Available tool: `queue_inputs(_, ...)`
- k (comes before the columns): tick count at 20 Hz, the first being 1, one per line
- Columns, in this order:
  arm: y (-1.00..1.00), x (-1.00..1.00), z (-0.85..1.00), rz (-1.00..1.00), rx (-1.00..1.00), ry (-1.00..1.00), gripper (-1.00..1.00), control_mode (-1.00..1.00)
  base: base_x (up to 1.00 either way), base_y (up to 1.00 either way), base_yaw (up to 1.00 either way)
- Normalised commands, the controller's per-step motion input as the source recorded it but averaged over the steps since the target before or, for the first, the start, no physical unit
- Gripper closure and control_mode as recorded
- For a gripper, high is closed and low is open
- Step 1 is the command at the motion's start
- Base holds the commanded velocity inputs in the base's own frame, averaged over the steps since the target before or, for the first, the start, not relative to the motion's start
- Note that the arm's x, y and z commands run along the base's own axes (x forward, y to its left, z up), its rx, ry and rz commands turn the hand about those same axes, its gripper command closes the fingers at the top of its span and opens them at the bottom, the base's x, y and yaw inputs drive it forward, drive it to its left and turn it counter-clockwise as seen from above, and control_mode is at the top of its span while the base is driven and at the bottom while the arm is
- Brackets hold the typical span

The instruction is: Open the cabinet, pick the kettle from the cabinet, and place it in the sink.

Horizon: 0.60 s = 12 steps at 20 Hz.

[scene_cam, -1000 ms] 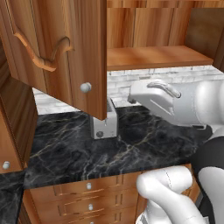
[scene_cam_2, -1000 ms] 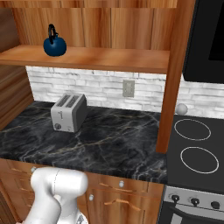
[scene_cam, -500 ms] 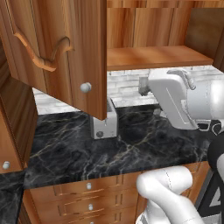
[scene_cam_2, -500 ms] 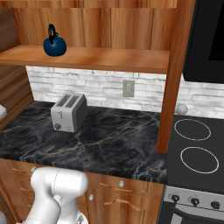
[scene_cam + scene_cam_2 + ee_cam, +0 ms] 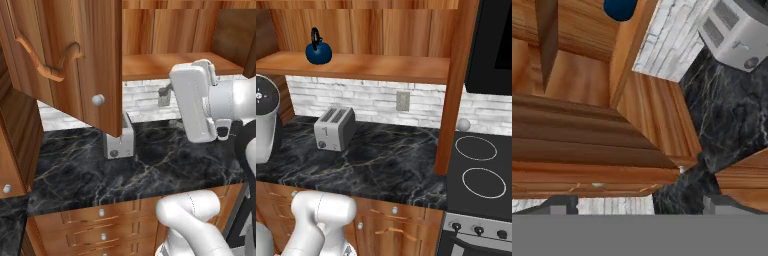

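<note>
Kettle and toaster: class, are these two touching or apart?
Apart. The right base view shows the kettle up on the cabinet shelf, with brick wall between it and the toaster on the counter below.

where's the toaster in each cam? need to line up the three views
Left base view: toaster left of centre on the black counter, its upper part hidden behind the open cabinet door.
Right base view: toaster at left centre on the counter, below the shelf with the kettle.
Hand view: toaster in the top right corner.
Shared landmark: the white brick backsplash behind the toaster.
</note>
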Motion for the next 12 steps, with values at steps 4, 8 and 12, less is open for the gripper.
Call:
queue_inputs(4, 0.18, 0.41, 0.0, 0.04, 0.11, 0.17, -1.0, -1.0, 0.0, 0.0, 0.0)
queue_inputs(8, 0.34, 0.39, -0.01, 0.08, 0.1, 0.07, -1.0, -1.0, 0.0, 0.0, 0.0)
queue_inputs(12, 0.38, 0.32, -0.01, 0.1, 0.1, 0.0, -1.0, -1.0, 0.0, 0.0, 0.0)
